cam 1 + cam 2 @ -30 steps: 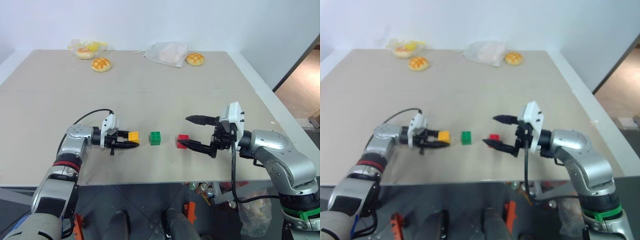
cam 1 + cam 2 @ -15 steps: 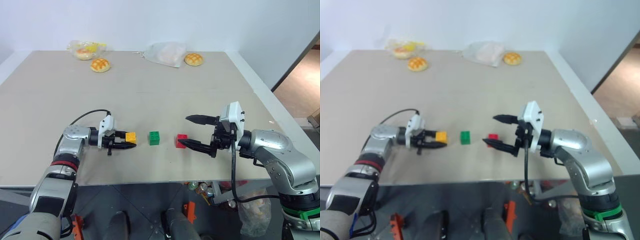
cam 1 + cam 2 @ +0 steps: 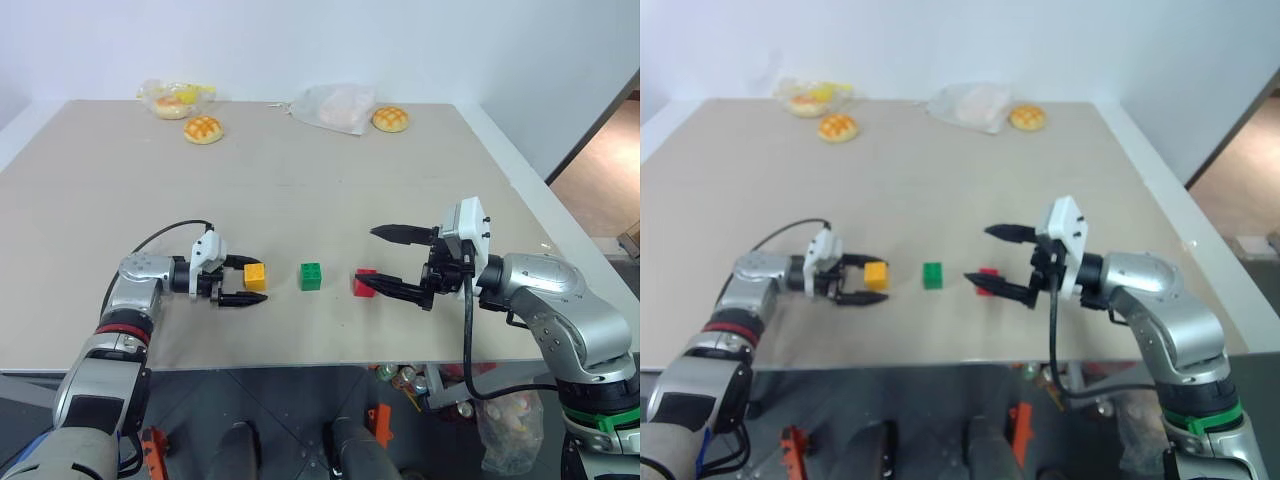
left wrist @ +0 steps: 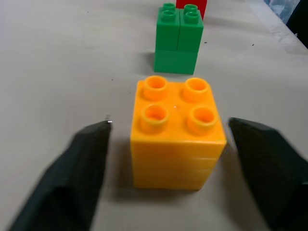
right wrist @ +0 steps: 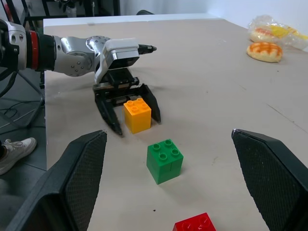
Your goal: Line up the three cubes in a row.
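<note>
We find the yellow-orange cube [image 3: 255,276] standing studs-up on the table [image 3: 330,190], the green cube [image 3: 311,276] a short way to its right and the red cube [image 3: 365,283] beyond that, so that all three sit near the front edge in what reads as a fairly straight, evenly spaced line running left to right. The left wrist view bears this out: looking past the yellow-orange cube we see the green one and, directly behind it, a sliver of red, all on nearly one axis. We judge the row to be essentially made; what may be left is only a small correction of alignment and drawing both arms clear without nudging anything. The yellow-orange cube lies between the fingers of the left gripper [image 3: 243,282], which are spread wide with bare table showing on each side of the brick, so we take it as released, not held. The fingertips [image 4: 94,139] flank it closely, and a careless retreat could drag it out of line. The red cube lies well below the fingers of the right gripper [image 3: 379,262], whose jaws also stand wide apart, both fingers raised well above the table; neither touches the brick. Well apart at the far edge lie two buns [image 3: 202,128] and some plastic bags [image 3: 335,105], of no concern to the row.
</note>
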